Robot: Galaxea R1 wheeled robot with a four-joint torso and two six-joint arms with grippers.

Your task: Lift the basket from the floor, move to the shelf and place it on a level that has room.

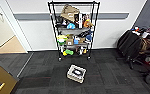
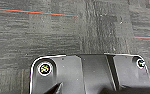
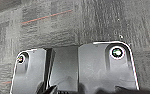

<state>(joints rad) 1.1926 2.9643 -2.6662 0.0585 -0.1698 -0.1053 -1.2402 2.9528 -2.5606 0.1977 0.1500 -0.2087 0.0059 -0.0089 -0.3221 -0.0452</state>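
The left wrist camera looks straight down on the floor (image 2: 66,37), dark charcoal carpet tiles with a faint square pattern and visible seams between them. A thin red line (image 2: 36,12) runs across the carpet, ending near a seam, and a second short red line (image 2: 146,37) lies apart from it at another edge. The robot's own dark plate (image 2: 91,72), with a pale rim and round fittings at two corners, covers the near part of the carpet.
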